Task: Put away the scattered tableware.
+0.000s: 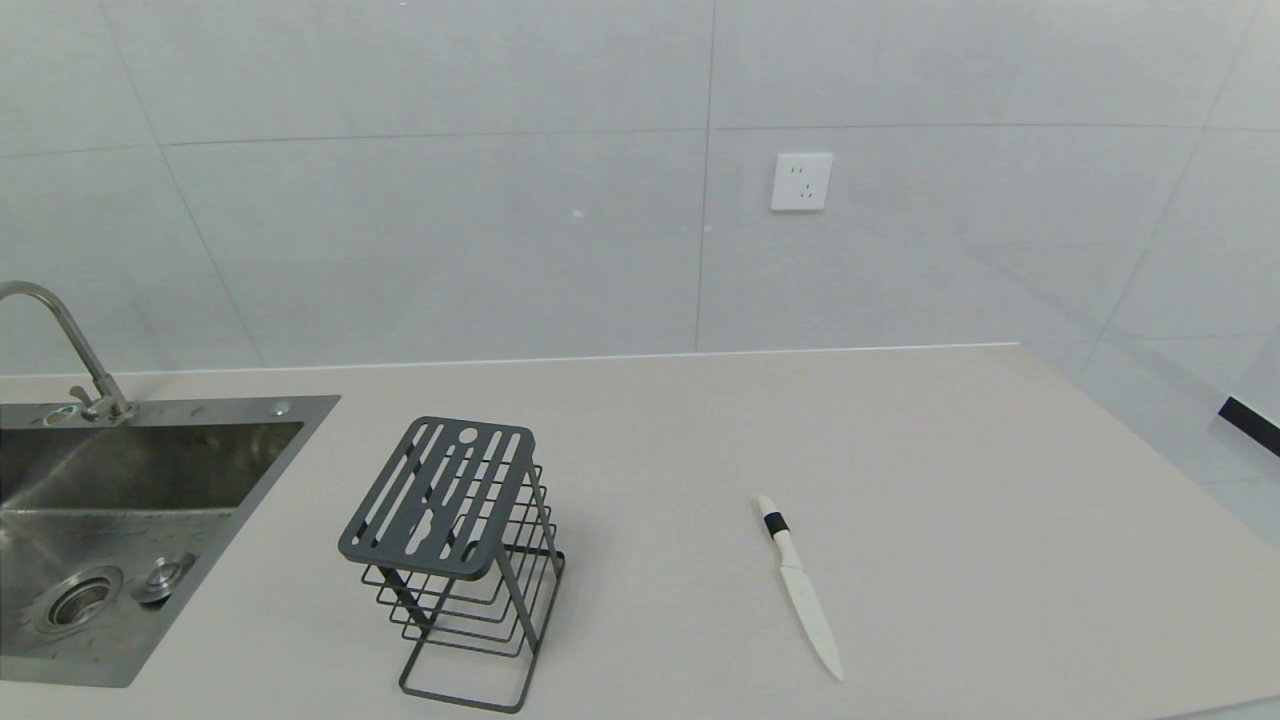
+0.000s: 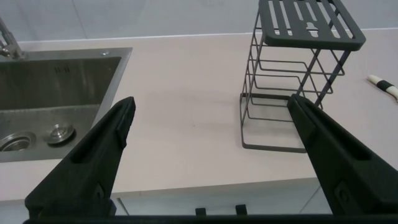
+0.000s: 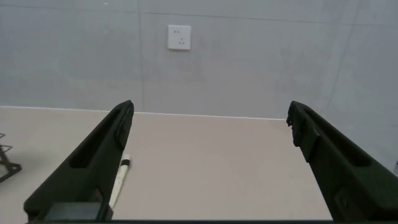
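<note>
One knife (image 1: 800,588) flat on counter (image 1: 950,480), near spread right gripper (image 3: 209,111)

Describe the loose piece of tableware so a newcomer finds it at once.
On the pale countertop, look right of the steel sink and the dark wire rack. A knife lies flat there, apart from both. It alone is white, with a black band on its handle.

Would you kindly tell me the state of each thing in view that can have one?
Knife rack: upright, slots empty.
White knife: lying flat on the counter, not racked.
Faucet: off, no water running.
Wall socket: nothing plugged in.
Left gripper: open.
Right gripper: open.
</note>
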